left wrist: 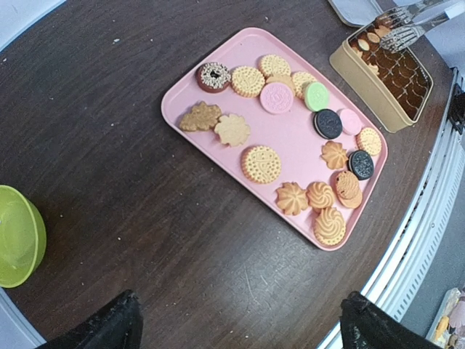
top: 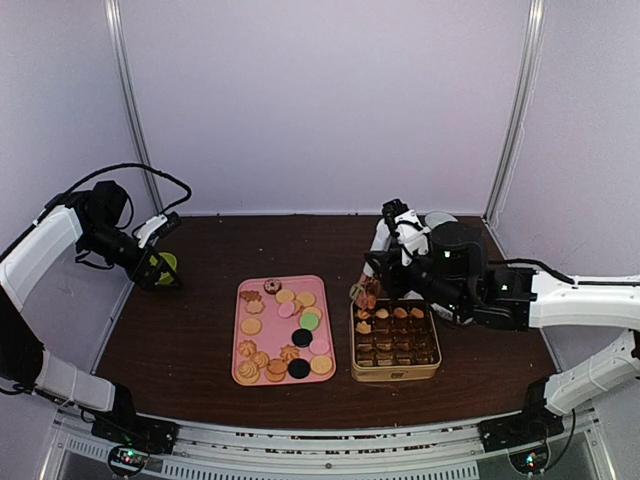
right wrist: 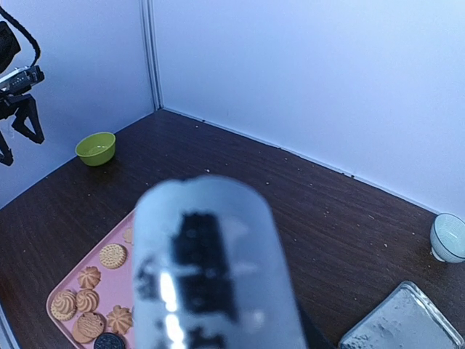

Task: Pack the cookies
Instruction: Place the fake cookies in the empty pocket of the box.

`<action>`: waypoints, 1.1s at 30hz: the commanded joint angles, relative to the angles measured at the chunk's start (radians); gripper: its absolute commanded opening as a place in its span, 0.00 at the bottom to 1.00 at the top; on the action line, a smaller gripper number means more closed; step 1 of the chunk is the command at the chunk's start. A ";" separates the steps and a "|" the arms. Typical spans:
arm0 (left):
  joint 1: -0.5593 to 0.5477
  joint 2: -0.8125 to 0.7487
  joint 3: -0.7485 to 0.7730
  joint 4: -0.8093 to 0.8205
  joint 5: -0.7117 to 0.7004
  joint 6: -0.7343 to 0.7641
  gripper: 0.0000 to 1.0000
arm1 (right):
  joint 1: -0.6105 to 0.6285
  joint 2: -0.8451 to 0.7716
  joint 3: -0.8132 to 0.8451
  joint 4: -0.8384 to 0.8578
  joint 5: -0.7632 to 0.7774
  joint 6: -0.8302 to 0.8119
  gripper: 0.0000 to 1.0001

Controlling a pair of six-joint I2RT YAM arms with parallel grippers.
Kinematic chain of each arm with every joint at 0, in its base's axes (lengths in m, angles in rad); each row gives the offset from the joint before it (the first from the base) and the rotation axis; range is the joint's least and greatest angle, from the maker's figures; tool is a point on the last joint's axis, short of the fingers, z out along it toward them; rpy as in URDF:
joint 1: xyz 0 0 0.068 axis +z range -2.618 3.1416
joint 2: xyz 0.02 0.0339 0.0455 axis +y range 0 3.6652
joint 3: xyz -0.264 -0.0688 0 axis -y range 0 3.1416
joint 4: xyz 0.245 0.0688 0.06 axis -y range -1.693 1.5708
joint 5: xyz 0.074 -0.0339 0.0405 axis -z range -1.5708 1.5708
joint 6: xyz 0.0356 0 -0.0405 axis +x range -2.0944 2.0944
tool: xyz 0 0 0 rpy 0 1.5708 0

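From the top, the table has a pink tray in the middle with most of the cookies lying on it. Just to its right sits a gold tin with little boxes inside, and a few cookies fill its back row. The right gripper holds metal tongs, and their tips are at the tin's back left corner. I cannot tell if a cookie is in the tongs. The left gripper is far off to the left, beside a green bowl.

From the left wrist, the two black fingers stand wide apart with nothing between them. Beyond them are the tray, its cookies, the tin and the tongs over it.

From the right wrist, the tongs are a big blur close up. Behind them are cookies, the green bowl, a pale blue bowl and a silver lid.
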 commanded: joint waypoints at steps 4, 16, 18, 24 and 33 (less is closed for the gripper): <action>0.008 -0.005 0.009 0.019 0.026 0.010 0.98 | -0.011 -0.102 -0.084 -0.032 0.060 0.023 0.21; 0.008 0.000 0.006 0.016 0.031 0.011 0.98 | -0.012 -0.134 -0.132 -0.049 0.045 0.067 0.25; 0.008 0.001 0.008 0.015 0.031 0.013 0.98 | -0.011 -0.133 -0.128 -0.049 0.035 0.069 0.27; 0.008 0.001 0.013 0.011 0.034 0.015 0.98 | -0.012 -0.124 -0.120 -0.054 0.018 0.076 0.32; 0.008 0.002 0.018 0.004 0.040 0.020 0.98 | -0.013 -0.136 -0.125 -0.065 0.011 0.079 0.40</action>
